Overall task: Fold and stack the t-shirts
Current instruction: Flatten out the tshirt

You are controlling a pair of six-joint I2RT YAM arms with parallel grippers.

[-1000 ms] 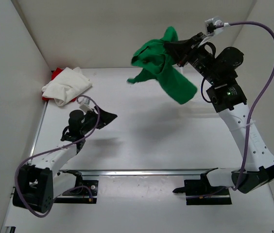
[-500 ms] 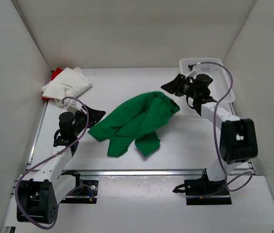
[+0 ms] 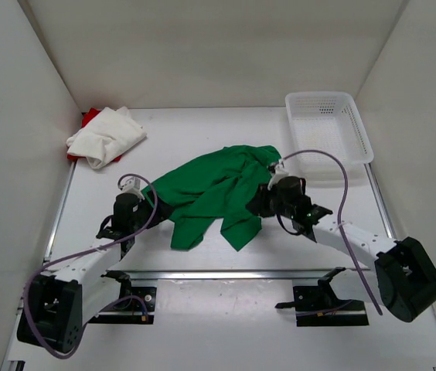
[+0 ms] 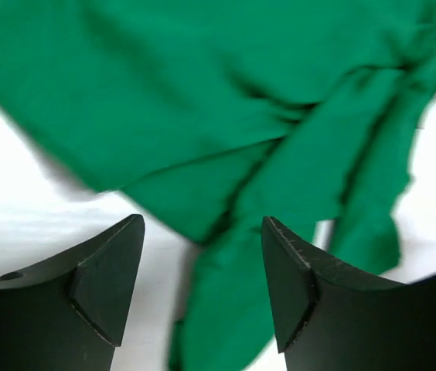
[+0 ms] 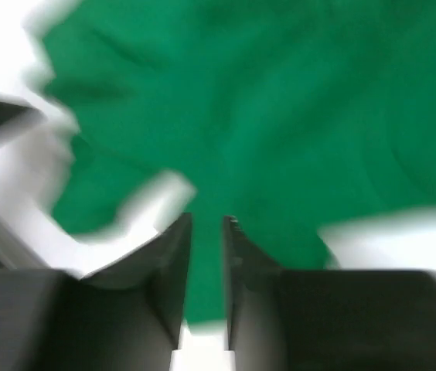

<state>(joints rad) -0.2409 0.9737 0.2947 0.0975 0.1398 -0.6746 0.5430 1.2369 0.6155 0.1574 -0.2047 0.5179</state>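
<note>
Basket (image 3: 318,96) stands far right, off-white shirt (image 3: 106,135) over red shirt (image 3: 90,116) far left.

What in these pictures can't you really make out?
Red t-shirt: top view, nearly all under the off-white t-shirt; only edges show.
Right gripper: right wrist view is motion-blurred; whether its nearly closed jaws pinch the green t-shirt is unclear.
Green t-shirt's collar and sleeves: crumpled folds hide them in every view.
Left gripper: left wrist view's bottom edge cuts off its open fingers.

Overhead and close wrist views share the green shirt (image 3: 210,189).
</note>
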